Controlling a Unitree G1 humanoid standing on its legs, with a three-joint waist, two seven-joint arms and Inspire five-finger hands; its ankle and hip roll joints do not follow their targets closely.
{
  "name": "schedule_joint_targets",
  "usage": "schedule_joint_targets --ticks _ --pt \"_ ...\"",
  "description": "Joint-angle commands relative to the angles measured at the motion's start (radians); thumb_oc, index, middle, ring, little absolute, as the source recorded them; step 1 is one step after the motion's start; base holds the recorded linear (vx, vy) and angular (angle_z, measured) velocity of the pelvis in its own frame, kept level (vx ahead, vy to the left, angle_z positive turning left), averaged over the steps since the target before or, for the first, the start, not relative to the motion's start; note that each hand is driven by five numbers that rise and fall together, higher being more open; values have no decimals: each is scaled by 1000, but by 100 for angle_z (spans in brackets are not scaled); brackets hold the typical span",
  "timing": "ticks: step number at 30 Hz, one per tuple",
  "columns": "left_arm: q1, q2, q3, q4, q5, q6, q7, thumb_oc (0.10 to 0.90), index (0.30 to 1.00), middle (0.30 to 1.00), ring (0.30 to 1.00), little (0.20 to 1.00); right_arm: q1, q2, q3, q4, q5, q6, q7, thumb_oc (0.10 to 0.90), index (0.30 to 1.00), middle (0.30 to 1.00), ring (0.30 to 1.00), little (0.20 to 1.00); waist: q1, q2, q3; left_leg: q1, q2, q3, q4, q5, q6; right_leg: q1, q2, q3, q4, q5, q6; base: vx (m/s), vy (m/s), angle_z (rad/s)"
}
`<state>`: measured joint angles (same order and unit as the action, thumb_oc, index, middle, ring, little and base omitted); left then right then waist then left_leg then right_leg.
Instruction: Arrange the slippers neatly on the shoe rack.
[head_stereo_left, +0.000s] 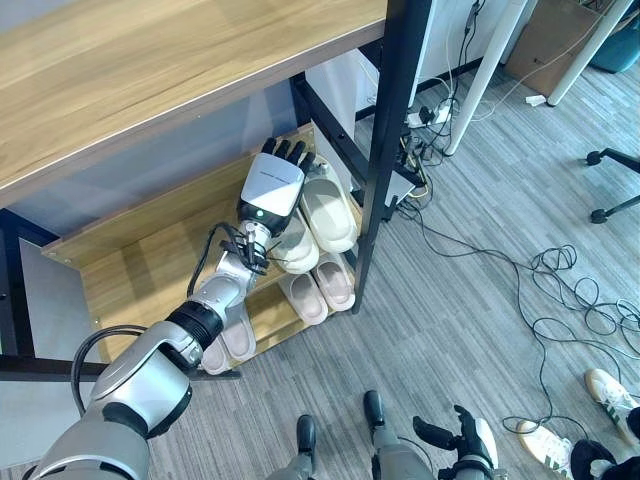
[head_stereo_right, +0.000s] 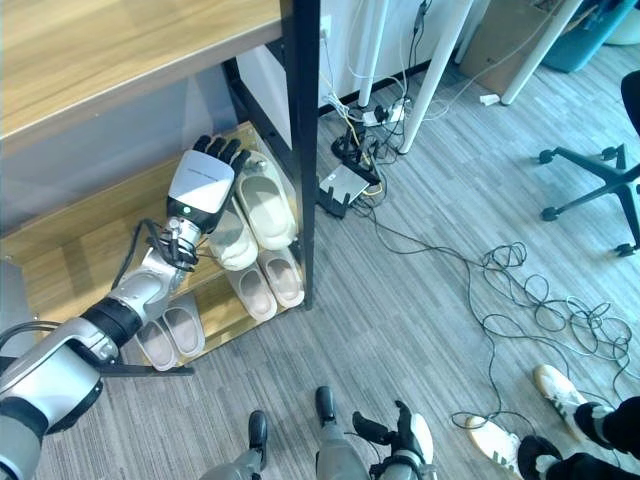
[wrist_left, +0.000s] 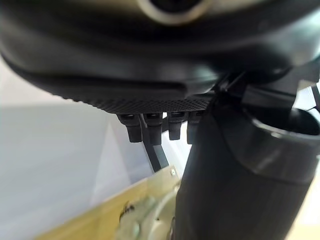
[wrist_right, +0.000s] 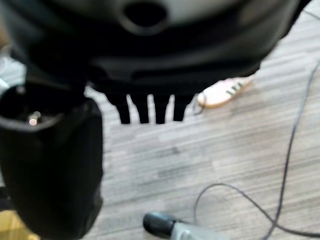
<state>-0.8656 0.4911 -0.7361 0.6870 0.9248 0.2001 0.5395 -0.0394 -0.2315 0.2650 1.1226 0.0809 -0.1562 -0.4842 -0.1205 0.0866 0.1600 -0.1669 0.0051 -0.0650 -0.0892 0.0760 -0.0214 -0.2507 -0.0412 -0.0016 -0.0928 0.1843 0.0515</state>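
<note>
Left to right: a grey pair of slippers lies at the left of the shoe rack's lowest shelf, a pink pair at its right, both with long axes running front to back. On the wooden shelf above, the left hand reaches in over the cream slippers; its fingers are straight and relaxed, gripping nothing, and seem to rest against the inner slipper. The outer cream slipper lies beside the black rack post, its long axis running from the back of the shelf to the front; the inner one sits slightly askew and overhangs the front edge. The step in hand appears to be squaring this pair; the next move probably calls for a nudge bringing the inner slipper parallel to its partner. The right hand hangs low over the floor, fingers loosely extended, holding nothing.
</note>
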Motion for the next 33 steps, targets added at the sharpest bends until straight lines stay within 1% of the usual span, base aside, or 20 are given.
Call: schedule_joint_targets --ticks 1,9,10,12,13,15,18,19,20,21,22,24,26,27,28,29,30,31,32,33 --pt "-97 47 117 -26 38 25 43 800 900 900 900 900 37 -12 -45 -45 15 -16 -22 800 900 900 900 900 17 -27 -10 33 -54 0 2 -104 28 77 -11 15 6 -150 69 0 0 0" --pt "15 96 166 -160 40 -26 33 800 900 900 900 900 47 -37 -102 -29 13 3 -38 800 900 900 900 900 29 -30 -31 65 -51 -3 2 -109 25 113 -10 6 6 -161 66 17 -10 2" --pt "42 110 180 -207 39 -48 50 800 900 900 900 900 52 -48 -109 -10 -23 21 -61 800 900 900 900 900 36 -32 -37 73 -51 -7 2 -110 24 121 -10 1 6 -163 66 -30 -27 4" --pt "70 128 198 -264 28 -73 62 800 900 900 900 900 58 -54 -110 15 -40 28 -57 800 900 900 900 900 43 -35 -42 76 -54 -11 2 -99 22 126 -11 -4 6 -154 65 -9 -32 13" --pt "90 136 214 -292 21 -82 64 800 900 900 900 900 58 -48 -109 23 -40 30 -56 800 900 900 900 900 44 -34 -48 82 -53 -14 2 -110 23 132 -10 -5 6 -165 65 9 -24 19" --pt "139 150 247 -338 2 -90 66 800 900 900 900 900 65 -32 -111 13 -30 24 -42 800 900 900 900 900 51 -37 -50 82 -54 -15 2 -99 22 134 -13 -10 6 -155 65 -30 -25 10" --pt "260 148 338 -446 -49 -124 52 800 900 900 900 900 82 -14 -112 -8 -39 31 -34 800 900 900 900 900 61 -39 -60 89 -55 -18 2 -96 21 143 -13 -15 6 -155 63 -21 -33 -1" --pt "317 137 375 -482 -94 -150 52 800 900 900 900 900 85 -9 -118 -16 -39 35 -28 800 900 900 900 900 65 -41 -64 93 -55 -18 2 -95 21 148 -14 -19 6 -155 63 -25 -37 1" --pt "372 117 400 -528 -153 -206 60 800 900 900 900 900 85 1 -121 -19 -45 36 -29 800 900 900 900 900 73 -43 -67 96 -55 -19 2 -93 21 152 -14 -20 6 -154 62 -19 -35 5" --pt "443 116 429 -579 -201 -265 77 800 900 900 900 900 87 11 -122 -11 -52 39 -31 800 900 900 900 900 78 -41 -73 101 -56 -19 2 -94 21 156 -14 -20 6 -153 62 24 -27 3" --pt "519 120 450 -614 -232 -306 98 800 900 900 900 900 92 17 -122 5 -58 45 -29 800 900 900 900 900 86 -38 -86 114 -54 -20 2 -106 22 166 -12 -21 6 -162 63 29 -29 4" --pt "615 126 452 -634 -256 -334 109 800 900 900 900 900 97 24 -122 24 -64 43 -22 800 900 900 900 900 99 -38 -97 117 -54 -18 2 -96 22 169 -15 -30 6 -154 62 -27 -39 7" --pt "714 120 482 -666 -335 -364 97 800 900 900 900 900 85 29 -122 41 -56 53 -13 800 900 900 900 900 113 -38 -110 123 -55 -21 2 -90 21 178 -15 -38 6 -154 61 -41 -52 16" --pt "763 109 503 -694 -398 -392 85 800 900 900 900 900 83 31 -123 35 -56 54 -12 800 900 900 900 900 123 -37 -114 125 -55 -23 2 -85 20 182 -16 -43 6 -154 60 -1 -58 10" --pt "810 97 520 -716 -491 -431 49 800 900 900 900 900 90 27 -120 27 -55 55 -8 800 900 900 900 900 127 -35 -121 135 -54 -27 2 -93 20 194 -13 -47 6 -164 59 -48 -49 2" --pt "859 80 524 -729 -610 -473 -12 800 900 900 900 900 92 25 -118 18 -63 60 -3 800 900 900 900 900 131 -33 -124 135 -58 -27 2 -80 19 195 -15 -50 6 -154 59 -13 -48 7" --pt "902 12 532 -724 -852 -493 -91 800 900 900 900 900 102 15 -103 17 -81 76 7 800 900 900 900 900 138 -26 -133 150 -56 -35 2 -86 19 218 -15 -63 6 -167 55 -32 -24 9" --pt "903 13 533 -725 -856 -493 -95 800 900 900 900 900 103 14 -102 16 -81 76 7 800 900 900 900 900 136 -25 -133 152 -56 -36 2 -86 19 220 -15 -64 6 -168 55 -1 -22 17" --pt "951 -3 519 -717 -950 -492 -176 800 900 900 900 900 123 17 -80 12 -117 82 25 800 900 900 900 900 142 -18 -144 163 -55 -45 2 -86 18 241 -14 -77 6 -177 53 -21 -7 20" --pt "953 -3 520 -718 -951 -491 -178 800 900 900 900 900 124 17 -79 12 -118 82 25 800 900 900 900 900 141 -18 -144 164 -55 -45 2 -86 18 242 -14 -78 6 -177 53 -20 -14 32"
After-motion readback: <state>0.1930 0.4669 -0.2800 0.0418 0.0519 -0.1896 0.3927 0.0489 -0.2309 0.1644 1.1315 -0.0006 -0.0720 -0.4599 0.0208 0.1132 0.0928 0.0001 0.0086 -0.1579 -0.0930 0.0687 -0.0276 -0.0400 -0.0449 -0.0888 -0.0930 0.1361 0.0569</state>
